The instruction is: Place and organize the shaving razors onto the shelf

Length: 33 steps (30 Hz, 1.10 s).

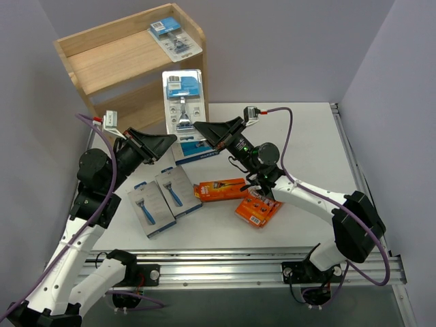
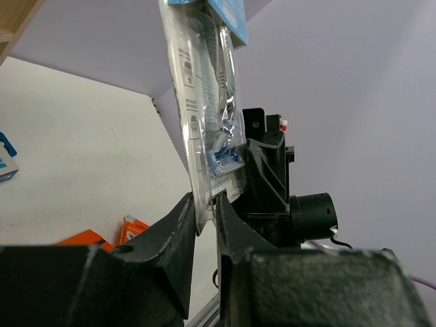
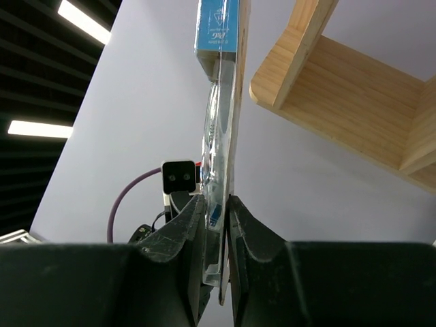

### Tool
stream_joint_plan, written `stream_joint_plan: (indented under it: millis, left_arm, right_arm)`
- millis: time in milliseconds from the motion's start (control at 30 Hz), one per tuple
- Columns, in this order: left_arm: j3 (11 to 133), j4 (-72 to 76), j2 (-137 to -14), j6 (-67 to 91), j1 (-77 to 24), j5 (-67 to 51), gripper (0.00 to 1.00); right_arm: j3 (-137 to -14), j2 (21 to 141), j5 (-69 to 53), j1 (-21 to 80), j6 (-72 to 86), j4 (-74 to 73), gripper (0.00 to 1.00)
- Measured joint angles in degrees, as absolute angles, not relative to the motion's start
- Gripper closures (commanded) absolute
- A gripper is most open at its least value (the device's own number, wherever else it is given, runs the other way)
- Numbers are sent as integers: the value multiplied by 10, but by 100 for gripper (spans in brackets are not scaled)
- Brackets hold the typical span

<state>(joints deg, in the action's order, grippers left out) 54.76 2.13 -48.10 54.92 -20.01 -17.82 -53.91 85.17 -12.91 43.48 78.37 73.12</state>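
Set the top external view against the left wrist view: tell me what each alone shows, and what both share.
Top external only: a blister pack lying on top of the shelf. Left wrist only: the upright pack seen edge-on, its lower corner pinched in the left pincer. Both: that upright pack, the right pincer, orange boxes, white table.

The white counter (image 1: 313, 143) carries two grey-blue razor boxes (image 1: 151, 210) at 8 o'clock and two orange boxes (image 1: 219, 189) near centre.

One pack (image 1: 175, 37) lies atop the shelf (image 1: 102, 65), other packs (image 1: 163, 197) on the table (image 1: 306, 136).
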Motion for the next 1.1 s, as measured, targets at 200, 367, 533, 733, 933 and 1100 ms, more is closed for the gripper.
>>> stream_joint_plan:
  millis: [200,367,533,733,933,1100]
  left_arm:
    - [563,22,-491,551,-201,-186,98]
    - [594,13,-501,548,-197,-179,98]
    - [622,13,-519,549,-192,-171,98]
    - [663,4,-554,554,-184,-165,98]
    - [743,7,-601,557,-175,-133,98]
    - [798,33,-644,560,-170,-90,98]
  right_arm:
    - [-538,851,-130,422,786,727,57]
    - [-514,840,-128,399,796,728,51]
    - [-488,823,-127,378,799,729,47]
    - [-448,783,-126,354,806,730,44]
    - [-391,719,-132,325,801,730,43]
    - [-338,624,-145,299,779,726,41]
